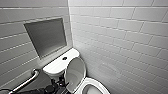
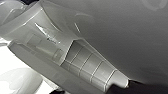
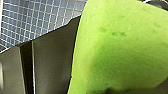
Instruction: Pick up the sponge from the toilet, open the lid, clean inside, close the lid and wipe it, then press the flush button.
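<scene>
Sponge (image 3: 120,50), bright green, looms closest, held in my right pincer. My left pincer (image 1: 60,83) hangs at the edge of the raised lid (image 1: 75,71); I cannot tell how wide it stands. Beyond, the toilet (image 1: 96,88) bowl lies open, with the flush button (image 1: 64,58) on the tank top.

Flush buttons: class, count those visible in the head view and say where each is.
1. The flush button sits near the middle of the white tank top, behind the raised lid. The lid hides a little of the tank top.
</scene>
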Tool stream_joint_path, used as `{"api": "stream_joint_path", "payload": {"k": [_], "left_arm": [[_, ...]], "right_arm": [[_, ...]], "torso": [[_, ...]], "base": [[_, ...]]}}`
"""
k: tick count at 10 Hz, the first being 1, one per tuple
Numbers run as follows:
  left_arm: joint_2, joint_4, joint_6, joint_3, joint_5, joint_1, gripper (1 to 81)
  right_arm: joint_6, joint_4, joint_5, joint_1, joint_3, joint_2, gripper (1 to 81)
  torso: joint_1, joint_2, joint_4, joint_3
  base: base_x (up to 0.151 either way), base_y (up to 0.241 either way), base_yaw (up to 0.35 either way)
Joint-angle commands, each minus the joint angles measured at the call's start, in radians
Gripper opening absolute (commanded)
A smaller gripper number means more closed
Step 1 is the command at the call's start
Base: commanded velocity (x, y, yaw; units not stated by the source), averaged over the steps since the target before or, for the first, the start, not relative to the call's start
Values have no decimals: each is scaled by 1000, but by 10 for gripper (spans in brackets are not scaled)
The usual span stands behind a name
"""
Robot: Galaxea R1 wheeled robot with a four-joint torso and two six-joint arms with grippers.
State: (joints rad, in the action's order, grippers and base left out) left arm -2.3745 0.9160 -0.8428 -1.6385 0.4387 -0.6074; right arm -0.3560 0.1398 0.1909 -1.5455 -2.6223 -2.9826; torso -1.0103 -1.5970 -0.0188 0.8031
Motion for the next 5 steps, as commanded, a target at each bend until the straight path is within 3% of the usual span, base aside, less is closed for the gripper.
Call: {"api": "stream_joint_path", "payload": {"k": [1,5], "left_arm": [[87,-86,62,-55,75,144,811],[128,-157,50,-50,75,68,811]], "right_arm": [[-3,6,-64,1,12,-2,10],[-1,7,-64,15,12,-5,10]], "torso": [[0,0,0,0],[0,0,1,0]], "base": [[0,0,0],[0,0,0]]}}
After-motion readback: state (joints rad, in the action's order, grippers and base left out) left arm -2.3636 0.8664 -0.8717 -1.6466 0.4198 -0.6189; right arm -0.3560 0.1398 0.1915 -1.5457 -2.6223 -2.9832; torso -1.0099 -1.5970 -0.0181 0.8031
